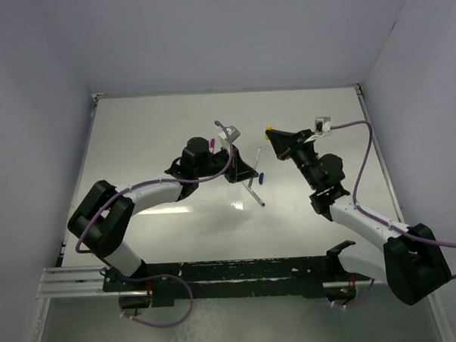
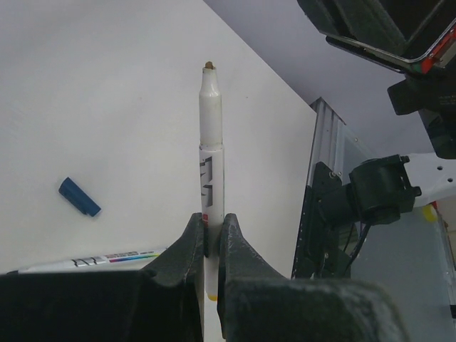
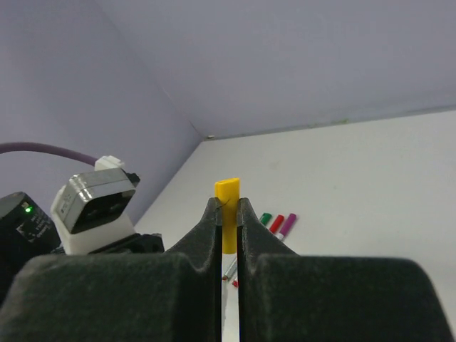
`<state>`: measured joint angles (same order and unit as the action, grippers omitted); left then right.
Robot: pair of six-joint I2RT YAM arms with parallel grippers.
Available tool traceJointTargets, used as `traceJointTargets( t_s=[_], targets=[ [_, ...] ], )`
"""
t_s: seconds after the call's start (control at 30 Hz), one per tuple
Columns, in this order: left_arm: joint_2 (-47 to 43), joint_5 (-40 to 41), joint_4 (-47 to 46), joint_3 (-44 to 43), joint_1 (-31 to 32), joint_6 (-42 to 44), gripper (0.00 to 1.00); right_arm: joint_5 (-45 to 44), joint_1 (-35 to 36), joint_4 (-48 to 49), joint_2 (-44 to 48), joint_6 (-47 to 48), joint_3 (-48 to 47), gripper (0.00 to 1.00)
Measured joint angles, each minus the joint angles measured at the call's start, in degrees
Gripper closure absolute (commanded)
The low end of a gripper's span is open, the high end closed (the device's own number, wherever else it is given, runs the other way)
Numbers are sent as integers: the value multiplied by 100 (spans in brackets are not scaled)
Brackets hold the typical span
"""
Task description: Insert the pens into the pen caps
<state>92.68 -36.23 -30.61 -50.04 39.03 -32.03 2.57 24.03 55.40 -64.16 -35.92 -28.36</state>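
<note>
Surface: white table (image 1: 151, 136), pale walls around it.
Landmark: blue cap (image 2: 79, 197), lying flat on the table.
Left arm: left gripper (image 2: 212, 235) clenched on an uncapped pen (image 2: 211, 142), right of the blue cap in its wrist view.
Loose: second pen (image 2: 92, 261) lying just beside the blue cap.
Right arm: right gripper (image 3: 228, 214) pinching the yellow cap (image 3: 228, 189), held above the table beyond the blue cap.
Others: green cap (image 3: 265, 219), red cap (image 3: 276, 223) and purple cap (image 3: 287, 225) side by side, apart from the blue cap.
</note>
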Motion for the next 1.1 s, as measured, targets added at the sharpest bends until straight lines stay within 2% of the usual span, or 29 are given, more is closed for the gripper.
traceJointTargets(
  t_s=[0.23, 0.5, 1.1],
  targets=[
    [28, -138, -271, 33, 0, -195, 100, 197, 0, 831, -240, -422, 190, 100],
    [28, -151, -466, 118, 0, -319, 100, 365, 0, 1241, -479, -708, 323, 100],
    [28, -151, -629, 122, 0, -431, 100, 459, 0, 1482, -522, -872, 466, 100]
  ],
)
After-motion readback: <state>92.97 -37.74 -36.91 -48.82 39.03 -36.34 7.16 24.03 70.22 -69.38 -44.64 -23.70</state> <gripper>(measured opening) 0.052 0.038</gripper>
